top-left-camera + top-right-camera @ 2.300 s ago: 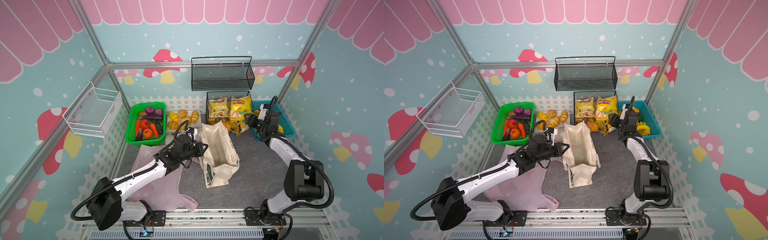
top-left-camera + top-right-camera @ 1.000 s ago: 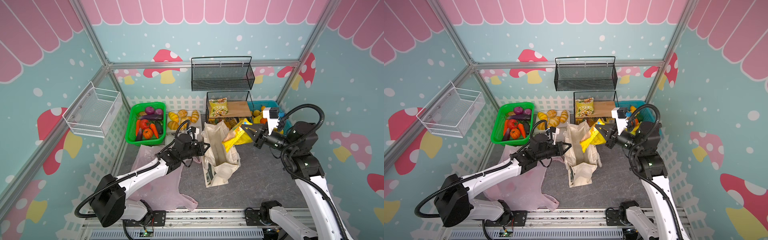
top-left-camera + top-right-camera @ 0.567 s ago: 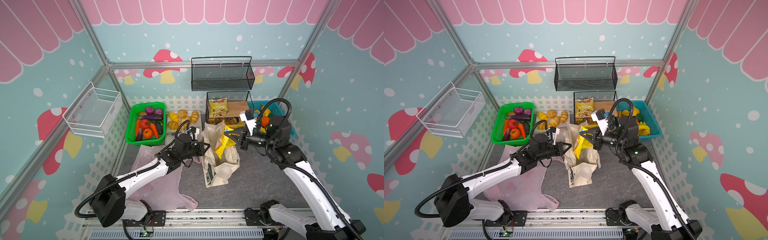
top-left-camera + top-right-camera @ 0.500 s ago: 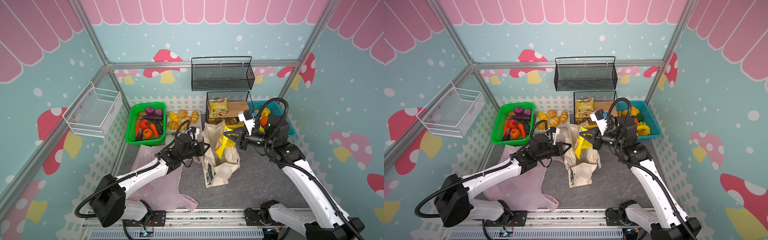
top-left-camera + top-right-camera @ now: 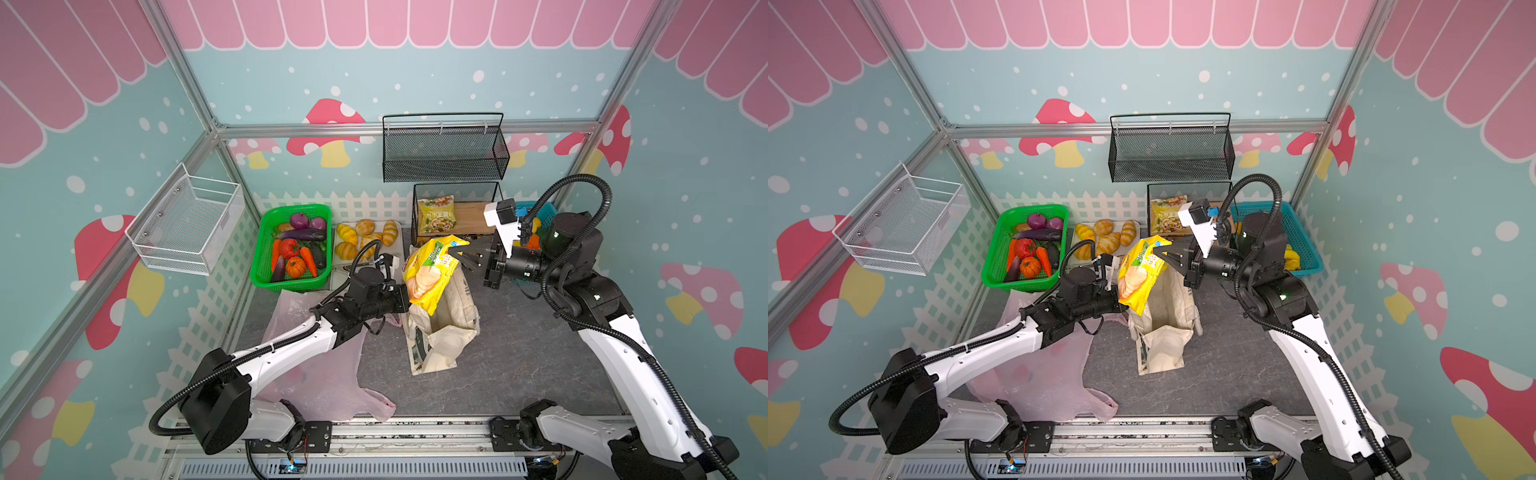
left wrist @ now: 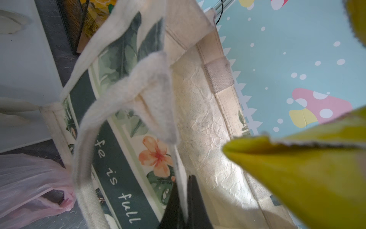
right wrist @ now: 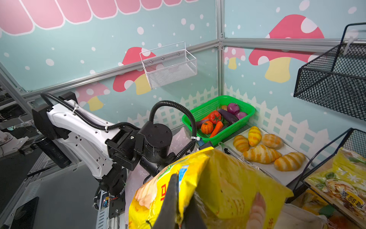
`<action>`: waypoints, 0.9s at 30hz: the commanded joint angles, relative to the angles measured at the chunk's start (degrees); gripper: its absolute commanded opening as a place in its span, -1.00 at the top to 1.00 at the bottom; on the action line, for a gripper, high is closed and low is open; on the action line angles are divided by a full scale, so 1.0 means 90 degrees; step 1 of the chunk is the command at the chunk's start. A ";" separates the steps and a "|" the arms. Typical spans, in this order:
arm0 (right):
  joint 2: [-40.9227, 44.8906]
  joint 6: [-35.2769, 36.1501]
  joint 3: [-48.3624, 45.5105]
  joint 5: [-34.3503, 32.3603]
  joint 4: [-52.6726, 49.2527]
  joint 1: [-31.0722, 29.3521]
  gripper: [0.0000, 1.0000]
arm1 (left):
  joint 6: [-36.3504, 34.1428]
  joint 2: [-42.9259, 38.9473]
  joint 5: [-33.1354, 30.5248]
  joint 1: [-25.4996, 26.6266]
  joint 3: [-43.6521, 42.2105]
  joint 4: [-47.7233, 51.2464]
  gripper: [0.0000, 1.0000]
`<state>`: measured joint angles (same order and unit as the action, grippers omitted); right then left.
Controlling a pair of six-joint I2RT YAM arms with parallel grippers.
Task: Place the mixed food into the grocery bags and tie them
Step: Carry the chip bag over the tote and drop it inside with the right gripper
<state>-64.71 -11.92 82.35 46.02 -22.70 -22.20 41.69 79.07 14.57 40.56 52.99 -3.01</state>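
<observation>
Gripping the yellow chip bag (image 5: 428, 274) by its top edge in the right gripper (image 5: 457, 254), clamped tight on the foil. Hung tilted over the mouth of the canvas tote (image 5: 446, 332), lower corner at the opening, probably for a straight drop. Pinching the tote's left rim with the left gripper (image 6: 183, 206), closed on the fabric, seemingly to keep the mouth spread. Little spare room between the tote's walls and the puffy bag; open grey table beyond. Yet to be packed: vegetables in the green basket (image 5: 258, 249), snack packet (image 5: 436, 214) in the black wire basket (image 5: 416, 216), with the pink plastic bag (image 5: 324, 374) flat under the left arm.
</observation>
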 commanded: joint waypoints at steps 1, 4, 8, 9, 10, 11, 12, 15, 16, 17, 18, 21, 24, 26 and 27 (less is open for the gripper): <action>-0.0138 0.0396 -0.0273 -0.0196 -0.0264 -0.0024 1.00 | -0.0135 -0.0128 -0.0018 -0.0036 0.0128 0.0140 1.00; -0.0273 0.0667 -0.0425 -0.0303 -0.0475 -0.0014 1.00 | -0.0150 -0.0164 -0.0012 -0.0037 0.0108 0.0147 1.00; -0.0411 0.0911 -0.0462 -0.0865 -0.0755 0.0005 1.00 | -0.0150 -0.0209 -0.0021 -0.0053 0.0068 0.0115 1.00; -0.0432 0.0955 -0.0452 -0.1058 -0.0836 0.0026 1.00 | -0.0150 -0.0211 -0.0003 -0.0051 0.0069 0.0116 1.00; -0.0466 0.1024 -0.0439 -0.1303 -0.0929 0.0034 1.00 | -0.0160 -0.0216 0.0016 -0.0061 0.0069 0.0120 1.00; -0.0525 0.1084 -0.0409 -0.1641 -0.1048 0.0039 1.00 | -0.0171 -0.0235 0.0027 -0.0063 0.0069 0.0120 1.00; -0.0591 0.1157 -0.0390 -0.1907 -0.1168 0.0034 1.00 | -0.0169 -0.0249 0.0041 -0.0070 0.0060 0.0130 1.00; -0.0899 0.1440 -0.0388 -0.2503 -0.1492 0.0025 1.00 | -0.0159 -0.0316 0.0075 -0.0111 0.0025 0.0090 1.00; -0.1006 0.1547 -0.0451 -0.2462 -0.1544 0.0025 1.00 | -0.0136 -0.0333 0.0123 -0.0135 0.0020 0.0070 1.00; -0.1088 0.1631 -0.0547 -0.2421 -0.1566 0.0001 1.00 | -0.0085 -0.0347 0.0223 -0.0169 0.0003 0.0038 1.00; -0.1192 0.1704 -0.0654 -0.2392 -0.1596 -0.0049 1.00 | -0.0024 -0.0348 0.0324 -0.0213 -0.0013 -0.0019 1.00; -0.1404 0.1844 -0.1103 -0.2177 -0.1544 -0.0225 1.00 | 0.0285 -0.0347 0.0735 -0.0368 -0.0109 -0.0312 1.00; -0.1495 0.1954 -0.1493 -0.1700 -0.1387 -0.0398 0.84 | 0.0417 -0.0308 0.0896 -0.0423 -0.0141 -0.0458 1.00; -0.1374 0.2073 -0.1597 -0.1328 -0.1286 -0.0453 0.66 | 0.0407 -0.0283 0.0891 -0.0423 -0.0132 -0.0419 1.00; -0.1260 0.2062 -0.1610 -0.1319 -0.1208 -0.0446 0.53 | 0.0402 -0.0275 0.0881 -0.0421 -0.0123 -0.0410 1.00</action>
<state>-77.97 3.33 68.20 30.37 -33.58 -25.71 44.27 77.67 21.28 37.23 52.14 -3.86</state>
